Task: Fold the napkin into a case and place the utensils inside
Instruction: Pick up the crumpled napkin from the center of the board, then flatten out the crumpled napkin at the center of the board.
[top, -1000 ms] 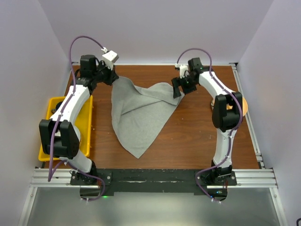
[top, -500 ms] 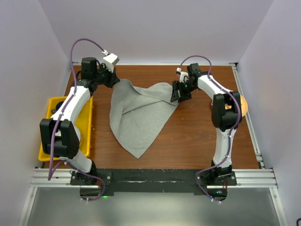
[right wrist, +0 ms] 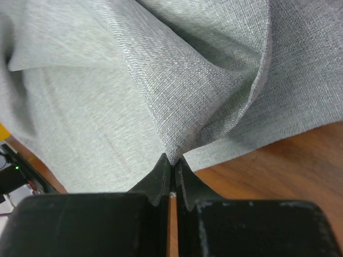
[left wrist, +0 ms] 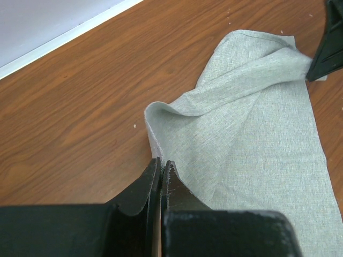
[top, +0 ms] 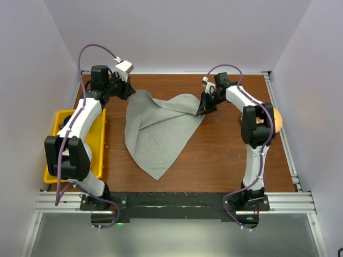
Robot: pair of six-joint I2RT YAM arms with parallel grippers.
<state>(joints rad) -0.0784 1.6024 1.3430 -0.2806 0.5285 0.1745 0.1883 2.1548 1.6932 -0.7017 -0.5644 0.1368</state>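
The light-grey napkin [top: 158,131] lies as a loose, creased sheet on the brown table, one corner pointing toward the near edge. My left gripper [top: 130,92] is shut on its far left corner; in the left wrist view the jaws [left wrist: 161,163] pinch the cloth edge [left wrist: 252,139]. At the far right corner my right gripper [top: 203,110] is shut on the cloth, and in the right wrist view a bunched fold [right wrist: 161,80] runs into the closed tips [right wrist: 174,159]. A ridge of cloth rises between the two grippers. The utensils and the case are out of view.
A yellow bin [top: 99,140] stands at the table's left edge beside the left arm. A round orange-tan object [top: 277,119] sits at the right edge, mostly hidden behind the right arm. White rails border the table [top: 230,155] at the back and right.
My right gripper was open at the napkin's far right corner and has closed on it. The left gripper keeps its hold and has barely moved.
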